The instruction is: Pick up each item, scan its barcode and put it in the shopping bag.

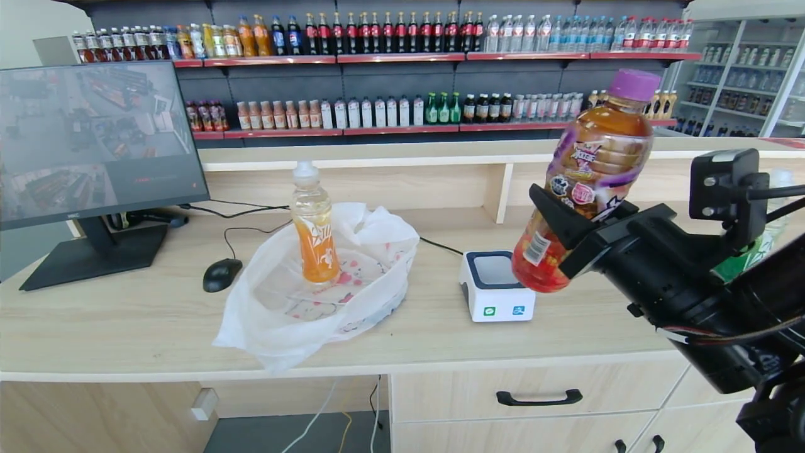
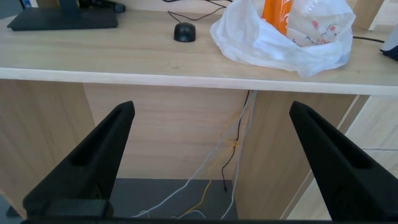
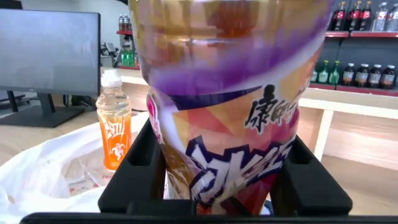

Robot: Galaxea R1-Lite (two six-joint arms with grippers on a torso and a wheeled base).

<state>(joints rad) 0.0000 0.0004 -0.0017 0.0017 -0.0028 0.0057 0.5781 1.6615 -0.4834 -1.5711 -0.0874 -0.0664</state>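
The right gripper (image 1: 556,229) is clamped around the lower half of a purple-capped tea bottle (image 1: 597,157), its black fingers (image 3: 134,168) pressing on both sides of the label. The bottle is held up off the counter (image 1: 126,327) at the right side of the scene. It is tilted, with the cap up and to the right and the base down and to the left, next to the right edge of the white barcode scanner (image 1: 497,296).

The white shopping bag (image 1: 377,239) lies open in the middle of the counter, just left of the scanner. An orange drink bottle (image 1: 312,226) with a white cap stands upright inside it.

The left gripper (image 2: 211,124) hangs below the counter's near edge with its fingers spread wide apart and nothing between them. It faces the cables under the counter.

A black mouse (image 1: 221,274) sits just left of the bag, and a monitor (image 1: 94,138) stands at the far left. Behind the right arm is something green (image 1: 736,264), possibly another bottle, but it is mostly hidden.
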